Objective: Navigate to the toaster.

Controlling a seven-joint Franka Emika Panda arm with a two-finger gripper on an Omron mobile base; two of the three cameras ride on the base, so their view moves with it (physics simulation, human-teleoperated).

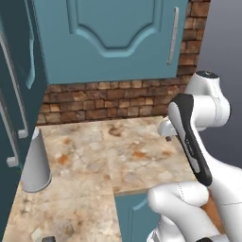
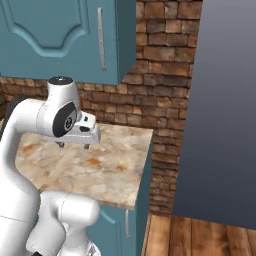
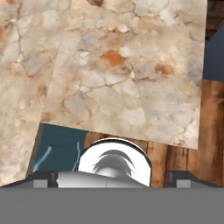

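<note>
Over the marble counter (image 1: 132, 160) we hang our gripper (image 2: 73, 145), jaw state unclear | grey cone (image 1: 36, 163) at counter's left edge | toaster unseen | no legible writing

Marble-patterned countertop (image 1: 94, 156), beige with rust-orange veins, forming an L around a teal base cabinet (image 1: 130, 215) at the near edge. Far side: a red-brown brick wall (image 1: 108, 99) running behind the counter and continuing to the right past the counter's end (image 2: 165, 110). Above the counter, a teal wall cabinet (image 1: 108, 38) with an arched raised-panel door and a slim vertical metal handle (image 1: 173, 35). Left: tall teal cabinet fronts with pale bar handles (image 1: 14, 142). Right: a large, flat dark grey panel (image 2: 220, 110) standing on a wooden plank floor (image 2: 200, 237). Lighting even and diffuse.
</note>
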